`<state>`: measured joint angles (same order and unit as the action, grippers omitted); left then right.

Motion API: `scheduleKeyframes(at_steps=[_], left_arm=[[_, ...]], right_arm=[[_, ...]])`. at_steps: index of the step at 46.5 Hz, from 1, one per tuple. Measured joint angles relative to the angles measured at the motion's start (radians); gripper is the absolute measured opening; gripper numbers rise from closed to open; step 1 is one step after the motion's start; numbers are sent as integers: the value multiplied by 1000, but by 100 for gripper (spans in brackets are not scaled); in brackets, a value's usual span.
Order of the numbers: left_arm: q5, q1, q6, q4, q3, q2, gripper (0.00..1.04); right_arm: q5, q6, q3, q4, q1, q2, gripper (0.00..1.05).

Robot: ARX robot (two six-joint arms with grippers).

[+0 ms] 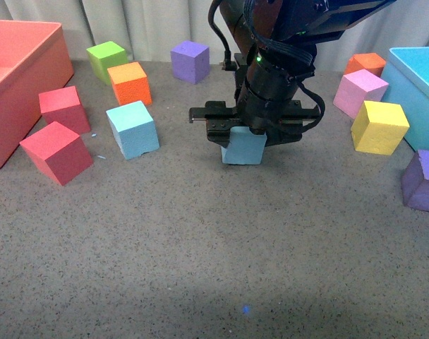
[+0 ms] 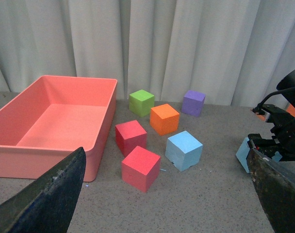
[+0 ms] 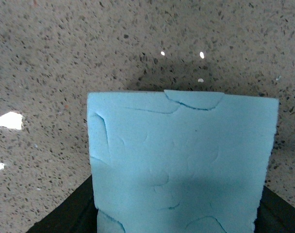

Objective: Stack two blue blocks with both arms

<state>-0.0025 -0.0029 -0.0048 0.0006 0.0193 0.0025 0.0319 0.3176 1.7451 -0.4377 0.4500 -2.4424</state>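
Right pincer is being opened around one blue block, which is near the middle of the bench. Whether that block is being carried clear of the surface cannot be told. In its own wrist view the left pincer is being shown spread wide and empty; it is not being shown in the front view.

The second block is lying loose on the bench, at about nine o'clock from the first one and well apart from it. An orange cube is sitting just beside it at twelve o'clock, and two red cubes are lying off toward its nine o'clock.

By judgement, only the opening part of the task is being dealt with: one block is being let go and nothing is being stacked yet. What is being left to do is the stacking itself: the first block is to be brought over the loose one, lowered square onto its top face and released, probably with the left arm being used to steady the lower block.
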Motion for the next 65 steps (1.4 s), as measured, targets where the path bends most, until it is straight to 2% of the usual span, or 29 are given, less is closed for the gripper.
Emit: scheduleKeyframes(at_steps=[9,22,27,28,32,35,42,49,65], left_arm=[[0,0,0,0,0,0,98],[0,0,0,0,0,0,98],[3,0,0,0,0,0,98],[2,0,0,0,0,0,98],[0,0,0,0,0,0,98],[0,0,0,0,0,0,98],[1,0,0,0,0,0,98],[1,0,0,0,0,0,98],[0,0,0,0,0,0,98]], right_arm=[[-6,3,-66,93,0,52,97],[27,-25,-233,254,-9,259,95],[303,-161,-473,790,-16,312,78],[330,-209,-570,959,-26,330,73],[320,-274,-838,1405,-77,401,56],[302,-292,-949,1547,-106,475,46],[259,-307,-1120,1649,-168,638,25],[196,-318,-1290,1616,-218,792,1],[91,-318,-1563,1554,-325,1128,1]])
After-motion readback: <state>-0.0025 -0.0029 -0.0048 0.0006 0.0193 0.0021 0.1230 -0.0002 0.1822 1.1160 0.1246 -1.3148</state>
